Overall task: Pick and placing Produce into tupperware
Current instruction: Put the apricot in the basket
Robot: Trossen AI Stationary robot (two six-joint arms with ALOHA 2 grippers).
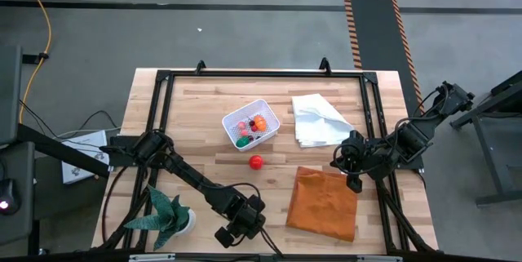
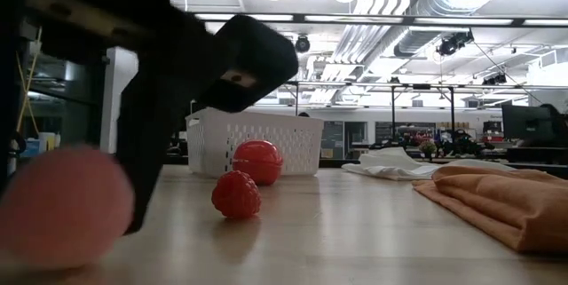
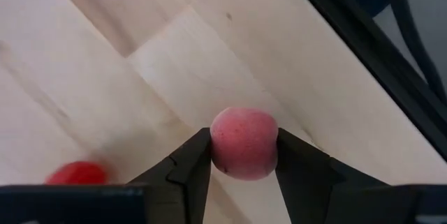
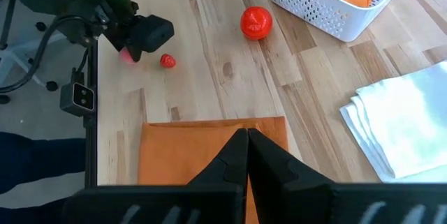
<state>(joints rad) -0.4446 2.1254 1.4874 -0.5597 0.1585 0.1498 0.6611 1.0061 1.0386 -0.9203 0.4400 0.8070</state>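
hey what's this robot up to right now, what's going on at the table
It is sorting toy produce into the white tub, which already holds several pieces. The left gripper, near the table's front edge, has its fingers closed on a pink ball. A red ball and a small raspberry-like piece are on the wood outside the tub. The right gripper is shut and waits above the orange cloth.

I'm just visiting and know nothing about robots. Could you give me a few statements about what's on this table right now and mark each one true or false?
1. The left tool grips a pink ball between its fingers. True.
2. The white tub is empty. False: it holds several small pieces of produce.
3. A red ball lies on the wood outside the tub. True.
4. The right tool holds the orange cloth. False: it is shut on nothing, above the cloth.
5. A potted plant stands inside the tub. False: the plant stands at the table's corner.
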